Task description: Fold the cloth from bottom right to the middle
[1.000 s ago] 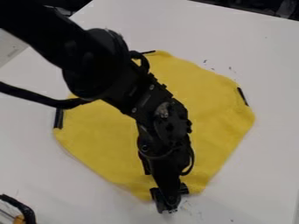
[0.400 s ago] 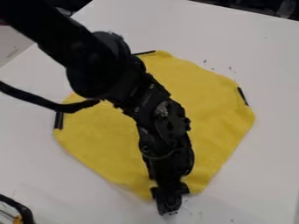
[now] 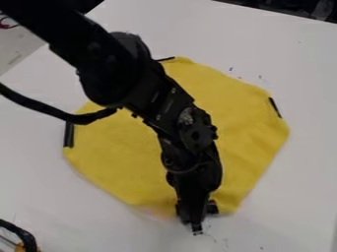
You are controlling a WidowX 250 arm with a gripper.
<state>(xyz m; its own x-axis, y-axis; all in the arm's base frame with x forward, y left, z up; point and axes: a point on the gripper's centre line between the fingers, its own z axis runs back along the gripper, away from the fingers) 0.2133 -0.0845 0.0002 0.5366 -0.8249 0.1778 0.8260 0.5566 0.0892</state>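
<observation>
The gripper [image 3: 196, 226] hangs over the bottom edge of the yellow cloth [image 3: 247, 128], its tip just past that edge on the white table. The cloth lies spread out in a roughly diamond shape, with dark strips at its left, right and top edges. The arm runs from the upper left across the cloth's middle and hides much of it. The bottom edge under the gripper is partly hidden, so its contact with the cloth cannot be made out.
The white table [image 3: 303, 64] surrounds the cloth. A black cable loops beside the arm at the left. A dark curved object [image 3: 26, 238] with an orange part stands in the lower left corner.
The gripper has shifted slightly up and to the right in the view. The cloth's bottom edge has drawn up a little too, and its left and right sides have shifted slightly right.
</observation>
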